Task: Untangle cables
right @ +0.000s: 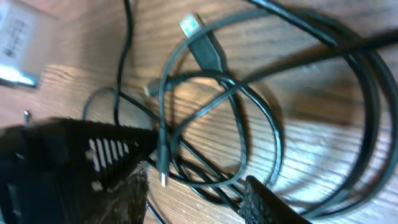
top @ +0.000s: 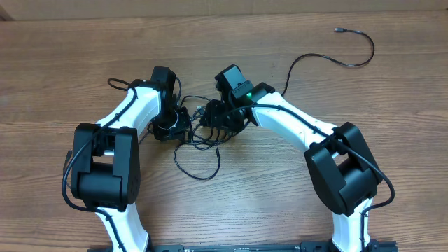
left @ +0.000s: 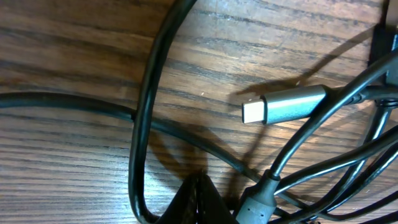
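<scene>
The cables [top: 198, 162] lie as a tangle of thin black loops on the wooden table between my two arms. One strand [top: 352, 63] runs off to the upper right and ends in a small plug [top: 339, 30]. My left gripper [top: 189, 126] sits at the tangle's left side. In the left wrist view its fingers [left: 199, 200] are pressed together, shut, with no cord visible between them; a loop [left: 140, 149] curves just left of them and a silver plug [left: 283, 106] lies beyond. My right gripper [right: 196, 199] stands open over crossing cords [right: 205, 177].
A grey connector sleeve [left: 255, 202] lies right beside the left fingers. In the right wrist view a dark plug [right: 205, 50] and a small plug tip [right: 163, 179] lie among the loops, and a black vented body [right: 68, 155] fills the left side.
</scene>
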{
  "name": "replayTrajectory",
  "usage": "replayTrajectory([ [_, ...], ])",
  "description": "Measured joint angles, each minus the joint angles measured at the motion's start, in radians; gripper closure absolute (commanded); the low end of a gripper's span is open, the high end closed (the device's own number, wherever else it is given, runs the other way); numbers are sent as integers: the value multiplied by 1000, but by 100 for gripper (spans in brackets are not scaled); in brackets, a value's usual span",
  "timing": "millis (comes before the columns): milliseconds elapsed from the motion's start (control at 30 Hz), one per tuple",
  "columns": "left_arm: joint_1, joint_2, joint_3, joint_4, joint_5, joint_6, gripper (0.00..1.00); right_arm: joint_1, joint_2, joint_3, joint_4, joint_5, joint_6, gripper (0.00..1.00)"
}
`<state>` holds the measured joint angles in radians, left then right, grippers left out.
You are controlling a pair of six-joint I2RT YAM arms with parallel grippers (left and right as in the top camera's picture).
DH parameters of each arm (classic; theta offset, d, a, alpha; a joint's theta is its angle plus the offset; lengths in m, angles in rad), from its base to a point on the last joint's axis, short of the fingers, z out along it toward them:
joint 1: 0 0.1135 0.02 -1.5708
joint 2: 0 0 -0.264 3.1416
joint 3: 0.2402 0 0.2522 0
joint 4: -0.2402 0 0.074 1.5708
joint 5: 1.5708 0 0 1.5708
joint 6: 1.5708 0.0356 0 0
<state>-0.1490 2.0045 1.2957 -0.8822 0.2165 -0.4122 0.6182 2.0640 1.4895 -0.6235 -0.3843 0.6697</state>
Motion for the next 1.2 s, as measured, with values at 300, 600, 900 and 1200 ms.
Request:
replayTrajectory([
  [300, 0, -2, 0, 2, 0, 0, 91, 5, 106, 0, 133, -64, 114, 64],
  [600, 0, -2, 0, 3, -1, 0, 92, 6, 170, 14, 216, -139, 222, 92],
  [900, 0, -4, -6, 12, -3, 0, 92, 1, 186, 17, 202, -175, 178, 96],
  [1200, 0, -19, -29, 37, -4, 0, 92, -31, 29, 7, 161, -197, 43, 96],
])
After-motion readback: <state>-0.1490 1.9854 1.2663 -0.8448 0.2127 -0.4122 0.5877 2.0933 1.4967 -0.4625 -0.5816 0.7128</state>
